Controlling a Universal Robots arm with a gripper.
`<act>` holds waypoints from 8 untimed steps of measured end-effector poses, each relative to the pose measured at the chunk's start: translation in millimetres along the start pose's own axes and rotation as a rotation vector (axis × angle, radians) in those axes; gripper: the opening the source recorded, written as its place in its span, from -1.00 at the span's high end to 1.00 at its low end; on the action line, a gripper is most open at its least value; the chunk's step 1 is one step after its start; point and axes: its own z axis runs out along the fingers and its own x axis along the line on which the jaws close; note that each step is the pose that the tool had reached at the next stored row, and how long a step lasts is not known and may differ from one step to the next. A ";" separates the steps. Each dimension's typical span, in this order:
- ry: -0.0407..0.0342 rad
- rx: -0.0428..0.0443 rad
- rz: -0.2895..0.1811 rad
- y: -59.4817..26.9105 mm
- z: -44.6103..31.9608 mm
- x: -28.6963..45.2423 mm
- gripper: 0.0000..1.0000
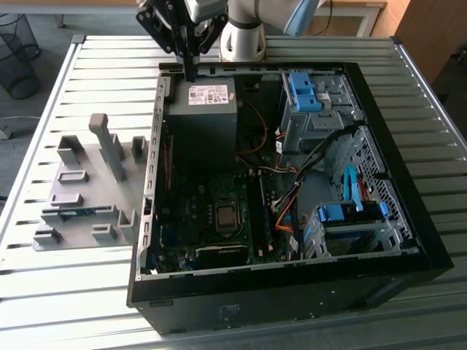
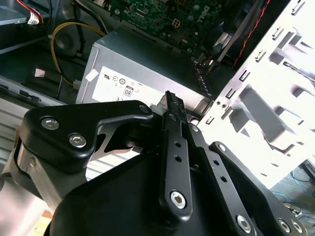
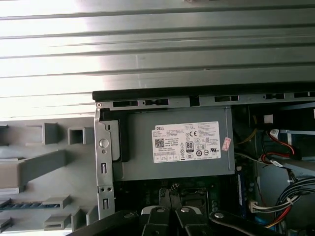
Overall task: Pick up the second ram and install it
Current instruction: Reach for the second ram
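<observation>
The second ram [image 1: 70, 213] is a thin blue stick lying in a slot of the grey fixture [image 1: 80, 157], on the exterior view's left of the open computer case. The first wrist view catches it as a blue strip [image 3: 27, 205] in the fixture. My gripper [image 1: 189, 71] hangs over the case's rear edge, just above the grey power supply [image 1: 201, 117], far from the ram. Its black fingers [image 2: 173, 105] are shut together with nothing between them. The green motherboard [image 1: 208, 219] with its long black slots [image 1: 256, 211] lies lower in the case.
The black case wall [image 1: 292, 288] rims the motherboard. Blue drive cages [image 1: 350, 215] and bundled cables [image 1: 292, 197] fill the exterior view's right of the case. Tall grey fixture blocks [image 1: 109, 146] stand near the ram. All rests on a ribbed metal table [image 1: 66, 284].
</observation>
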 end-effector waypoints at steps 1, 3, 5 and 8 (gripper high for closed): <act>0.0000 0.0000 0.000 0.0 0.0 0.5 0.80; 0.0000 0.0000 0.000 -0.1 0.0 1.5 0.80; 0.0000 0.0000 0.000 -0.2 0.0 2.1 0.80; 0.0000 0.0001 0.000 -0.3 0.0 3.0 0.80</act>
